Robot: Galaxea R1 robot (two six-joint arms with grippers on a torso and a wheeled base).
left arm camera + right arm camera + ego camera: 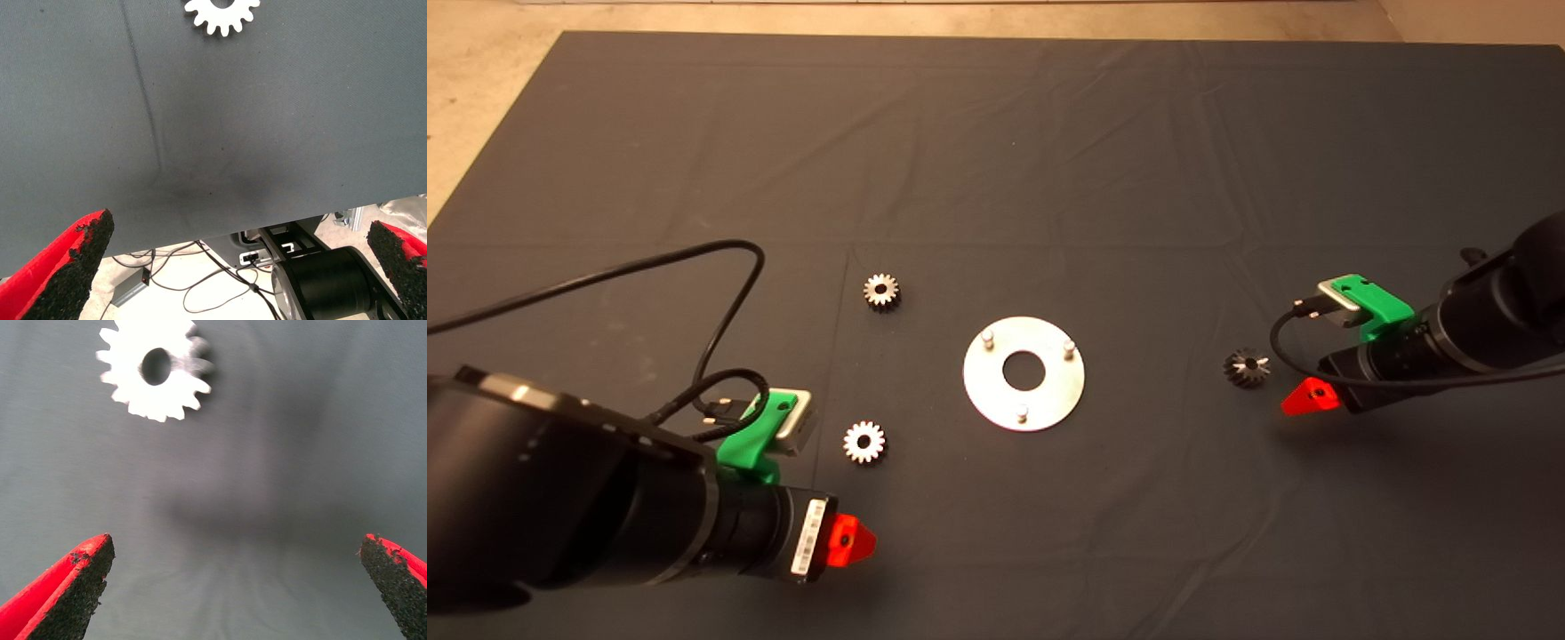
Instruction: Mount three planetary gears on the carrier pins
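1. Left pincer (852, 540) is held low near the counter's front, spread wide, nothing gripped; a gear (864, 442) lies just beyond it
2. Second gear (881, 290) lies apart; disc (1049, 400) centred, its pins (988, 339) bare
3. Right pincer (1309, 396) is spread wide, empty, lined up beside the dark gear (1247, 367), apparently for pickup

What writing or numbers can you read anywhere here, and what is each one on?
No text here can be read.
White sticker on the left arm's wrist, behind the left gripper: it bears dark print like a barcode, too small to read.
Gears, disc, mat and right gripper: no markings visible.
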